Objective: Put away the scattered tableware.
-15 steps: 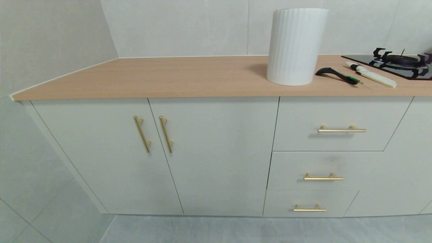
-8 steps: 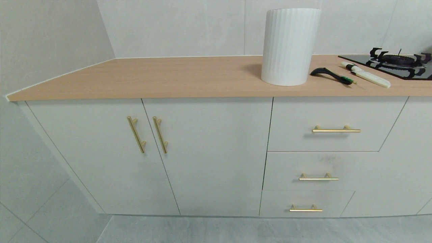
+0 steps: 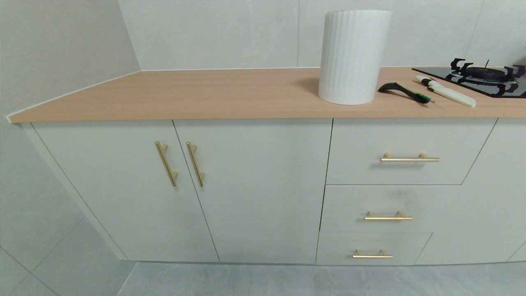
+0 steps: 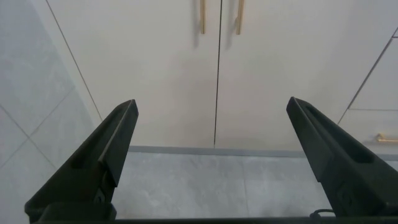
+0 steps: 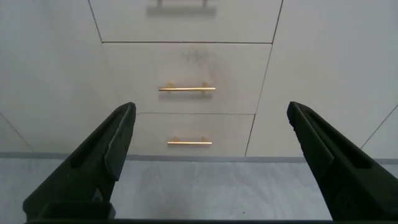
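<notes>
My left gripper (image 4: pixel 211 104) and right gripper (image 5: pixel 210 107) both gape wide with nothing in them, facing the pale cabinet fronts (image 3: pixel 254 185). The curved black-handled utensil (image 3: pixel 404 91) and the white-bladed knife (image 3: pixel 450 91) lie on the light wooden countertop (image 3: pixel 205 92), between the white ribbed cylindrical holder (image 3: pixel 351 55) and the black hob (image 3: pixel 485 78).

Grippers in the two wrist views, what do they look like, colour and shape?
Both look alike. The left gripper has two matte, dark grey to black fingers: long flat blades that broaden toward the camera, with squared tips and bevelled edges. The right gripper has the same pair of plain dark fingers.
</notes>
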